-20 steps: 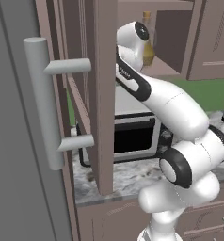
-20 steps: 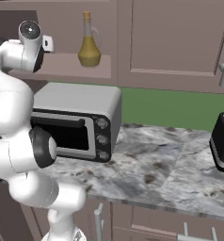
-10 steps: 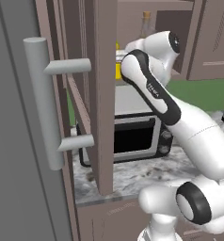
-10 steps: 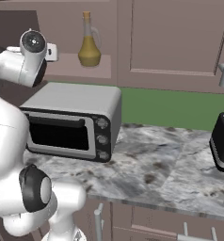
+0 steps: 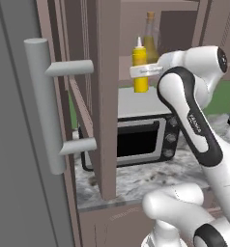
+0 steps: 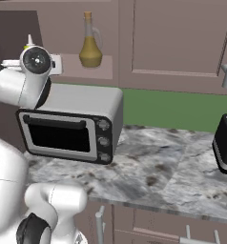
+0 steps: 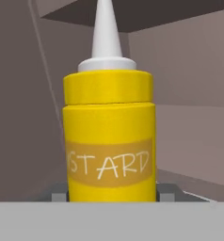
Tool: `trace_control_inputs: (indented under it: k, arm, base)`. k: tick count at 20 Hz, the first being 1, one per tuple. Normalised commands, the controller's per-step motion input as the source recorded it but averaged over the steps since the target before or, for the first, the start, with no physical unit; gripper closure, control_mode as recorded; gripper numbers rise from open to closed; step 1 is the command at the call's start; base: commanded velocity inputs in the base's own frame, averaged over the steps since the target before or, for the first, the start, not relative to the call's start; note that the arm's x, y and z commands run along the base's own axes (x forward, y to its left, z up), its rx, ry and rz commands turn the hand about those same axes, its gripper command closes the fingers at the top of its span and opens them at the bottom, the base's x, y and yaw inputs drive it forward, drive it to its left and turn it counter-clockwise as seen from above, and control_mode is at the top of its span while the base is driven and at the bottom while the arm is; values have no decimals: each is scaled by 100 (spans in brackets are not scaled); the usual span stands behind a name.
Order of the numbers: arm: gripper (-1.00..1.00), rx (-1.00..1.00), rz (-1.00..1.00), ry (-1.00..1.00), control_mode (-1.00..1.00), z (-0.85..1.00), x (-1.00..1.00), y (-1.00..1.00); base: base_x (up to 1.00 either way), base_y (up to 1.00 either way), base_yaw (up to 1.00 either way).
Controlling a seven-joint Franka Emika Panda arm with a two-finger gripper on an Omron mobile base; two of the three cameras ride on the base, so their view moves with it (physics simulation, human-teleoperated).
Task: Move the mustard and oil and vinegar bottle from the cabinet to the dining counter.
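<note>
Yellow mustard (image 7: 109, 136) clamped upright in gripper (image 5: 142, 70), out in front of cabinet (image 5: 107, 96).

The mustard (image 7: 108, 141) bottle's tan label band reads "STARD".

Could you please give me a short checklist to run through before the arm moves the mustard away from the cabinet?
1. Gripper closed on the mustard: ok, its fingers sit either side of the bottle in the left base view.
2. Mustard upright: ok, nozzle points up in the hand view.
3. Cabinet door open: ok.
4. Oil and vinegar bottle apart from the gripper: ok, upright on the shelf.
5. Toaster oven below the exit path: cannot tell whether the clearance suffices.
</note>
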Motion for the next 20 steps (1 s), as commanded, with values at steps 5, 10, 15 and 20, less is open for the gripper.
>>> trace_control_inputs:
  k: [5, 10, 15, 20]
  arm:
    - [100, 0, 0, -1, -100, -4, -76, -38]
    - [100, 0, 0, 0, -100, -7, -69, -30]
    - [100, -6, 0, 0, -100, -11, -53, -16]
    - [100, -3, 0, 0, -100, -11, -51, -18]
  base:
    - [0, 0, 0]
    - [0, 0, 0]
    - [0, 0, 0]
    - [0, 0, 0]
